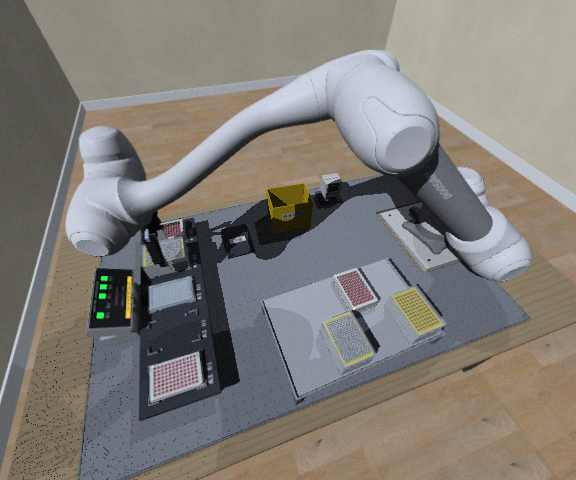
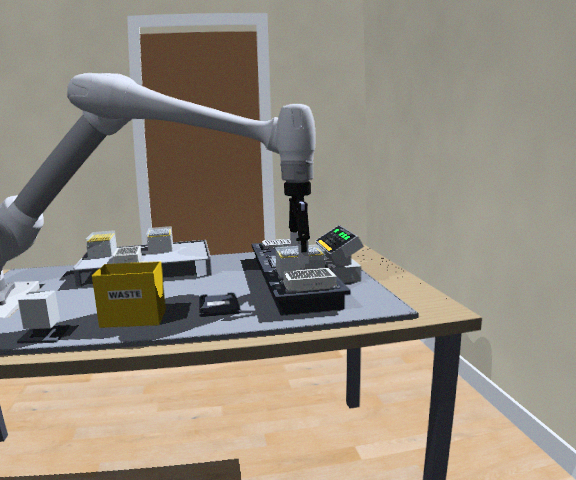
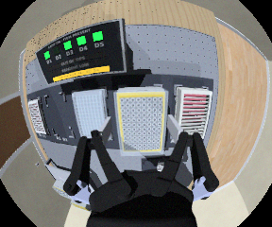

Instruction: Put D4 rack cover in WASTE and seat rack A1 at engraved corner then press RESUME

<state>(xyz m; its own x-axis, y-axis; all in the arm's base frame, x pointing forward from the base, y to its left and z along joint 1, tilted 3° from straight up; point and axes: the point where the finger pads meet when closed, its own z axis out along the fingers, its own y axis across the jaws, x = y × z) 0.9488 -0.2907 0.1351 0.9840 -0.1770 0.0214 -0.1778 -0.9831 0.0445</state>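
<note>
Your claw (image 3: 139, 173) hangs wide open and empty, straddling the yellow-rimmed cover (image 3: 142, 121) on the D4 tip rack (image 1: 155, 256), left of the top frame. Close off-centre and you may tilt that rack or nudge the open reservoir (image 3: 193, 109) beside it.

Beige walls (image 2: 459, 129), brown door (image 2: 200, 144), wooden floor (image 2: 226, 413).
</note>
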